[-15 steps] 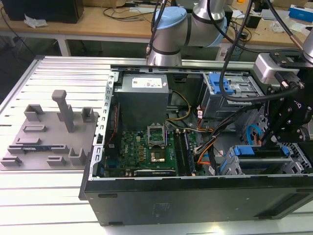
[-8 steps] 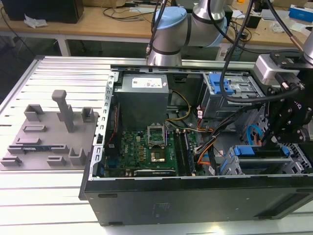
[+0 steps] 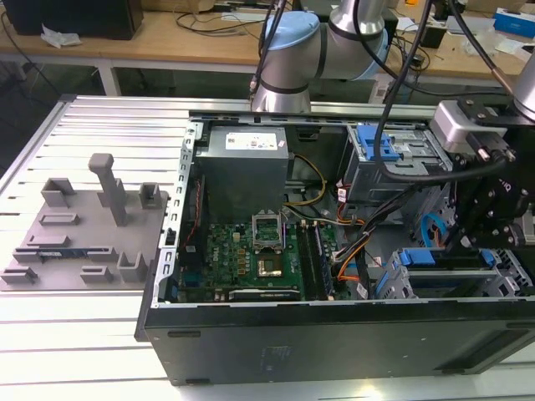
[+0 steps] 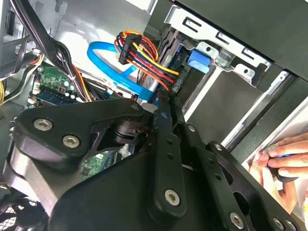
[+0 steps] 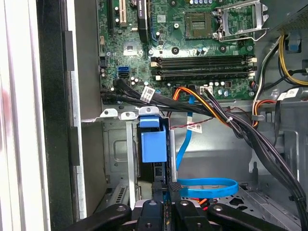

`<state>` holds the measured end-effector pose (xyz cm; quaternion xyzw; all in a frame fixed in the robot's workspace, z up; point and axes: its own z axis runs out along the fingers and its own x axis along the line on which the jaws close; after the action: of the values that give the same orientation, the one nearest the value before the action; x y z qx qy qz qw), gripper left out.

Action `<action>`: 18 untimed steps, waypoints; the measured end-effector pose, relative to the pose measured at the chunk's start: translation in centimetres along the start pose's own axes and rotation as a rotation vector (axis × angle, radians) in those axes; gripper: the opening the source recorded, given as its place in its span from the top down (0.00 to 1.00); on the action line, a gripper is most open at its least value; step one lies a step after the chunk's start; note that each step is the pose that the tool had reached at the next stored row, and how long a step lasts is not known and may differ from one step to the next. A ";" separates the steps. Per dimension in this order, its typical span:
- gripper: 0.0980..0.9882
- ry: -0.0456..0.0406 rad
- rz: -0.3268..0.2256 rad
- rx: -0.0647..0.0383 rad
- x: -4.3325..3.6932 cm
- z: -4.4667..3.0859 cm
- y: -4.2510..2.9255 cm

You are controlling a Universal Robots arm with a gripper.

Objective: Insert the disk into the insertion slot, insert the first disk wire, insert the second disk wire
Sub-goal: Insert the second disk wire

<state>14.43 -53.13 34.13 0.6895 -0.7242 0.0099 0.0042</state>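
Ribbed white surface (image 3: 50,334) ran under the whole scene in the exterior view, with a cluttered wooden bench behind. At that view's left a grey fixture plate (image 3: 79,230) lay on it. Beside it sat an open computer case (image 3: 334,342), its green motherboard (image 3: 251,259) flat inside and a grey power supply (image 3: 247,163) above that, bearing a white label too small to read. Farther right stood a drive cage (image 3: 393,163) with a blue latch.

At the exterior view's right, the black end effector (image 3: 489,217) hung inside the case, just above the disk (image 3: 447,261), whose blue carrier sat in the slot (image 3: 501,288) of the perforated cage. In the first wrist view the end effector (image 5: 167,199) had its fingers drawn nearly together at the disk (image 5: 153,144), which stood in the slot (image 5: 115,154); whether they gripped anything I could not tell. A blue cable (image 5: 207,187) looped just beside them. In the second wrist view, a bundle of coloured wires (image 4: 142,55) ended near the disk's blue tab (image 4: 198,60), and a person's hand (image 4: 284,161) rested outside the case.
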 end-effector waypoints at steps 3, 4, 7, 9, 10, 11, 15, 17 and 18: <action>0.93 -0.0002 -0.004 0.000 0.06 0.15 0.04; 0.93 -0.0016 -0.003 0.000 0.07 0.18 0.07; 0.78 -0.0067 -0.003 0.000 0.10 -0.81 0.07; 0.78 -0.0066 -0.003 0.000 0.12 -1.84 0.06; 0.78 -0.0066 -0.003 0.000 0.12 -2.17 0.06; 0.78 -0.0067 -0.003 0.000 0.13 -2.46 0.06; 0.78 -0.0061 -0.001 0.000 0.13 -3.09 -0.03; 0.78 -0.0016 -0.001 0.000 0.05 -3.37 -0.06; 0.78 0.0029 -0.001 0.000 -0.02 -3.70 -0.07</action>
<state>14.47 -53.04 37.83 0.6897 -0.7240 0.0109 0.0052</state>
